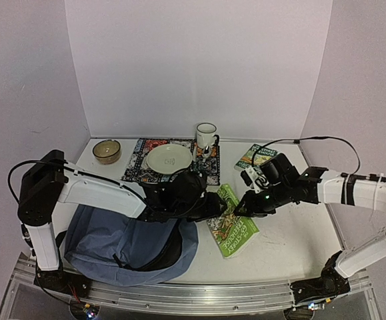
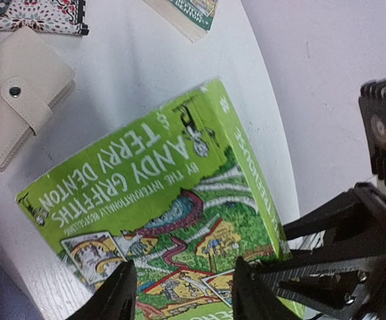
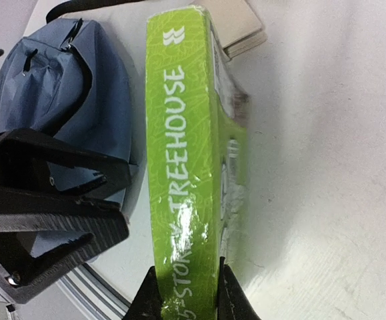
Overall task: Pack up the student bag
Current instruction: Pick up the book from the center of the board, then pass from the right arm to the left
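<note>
A bright green paperback book (image 1: 233, 230) is held tilted up off the white table right of the student bag (image 1: 123, 243), a slate-blue backpack slumped at the front left. My right gripper (image 3: 187, 300) is shut on the book's spine (image 3: 183, 133), one finger on each side of it. My left gripper (image 2: 183, 293) hovers open just over the book's cover (image 2: 153, 173), its fingertips (image 2: 123, 293) apart and holding nothing. In the top view, the left gripper (image 1: 216, 205) and right gripper (image 1: 238, 212) meet at the book's far end. The bag (image 3: 53, 93) lies just left of the book.
A cream snap wallet (image 2: 19, 93) lies beside the green book. Behind are a patterned placemat (image 1: 139, 170) bearing a plate (image 1: 169, 159), a bowl (image 1: 106, 151), a mug (image 1: 206, 135) and a second book (image 1: 255, 157). Walls close in at the back and both sides.
</note>
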`<move>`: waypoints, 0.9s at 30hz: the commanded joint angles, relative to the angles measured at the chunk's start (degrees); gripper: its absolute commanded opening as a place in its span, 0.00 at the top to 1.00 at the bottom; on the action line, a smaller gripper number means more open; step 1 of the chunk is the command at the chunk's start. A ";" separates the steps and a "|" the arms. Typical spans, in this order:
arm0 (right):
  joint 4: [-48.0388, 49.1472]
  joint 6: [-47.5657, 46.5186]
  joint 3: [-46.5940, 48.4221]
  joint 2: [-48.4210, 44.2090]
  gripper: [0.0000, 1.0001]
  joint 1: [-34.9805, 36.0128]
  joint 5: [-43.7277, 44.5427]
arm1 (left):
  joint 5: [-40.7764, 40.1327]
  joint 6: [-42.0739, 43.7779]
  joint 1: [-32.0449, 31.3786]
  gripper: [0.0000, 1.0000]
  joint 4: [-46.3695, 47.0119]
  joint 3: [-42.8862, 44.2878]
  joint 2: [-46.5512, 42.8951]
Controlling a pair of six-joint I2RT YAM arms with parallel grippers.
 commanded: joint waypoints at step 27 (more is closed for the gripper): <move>40.99 20.15 -4.60 -21.24 1.00 0.26 -9.86 | 7.18 6.89 6.27 0.04 16.92 -17.32 -30.22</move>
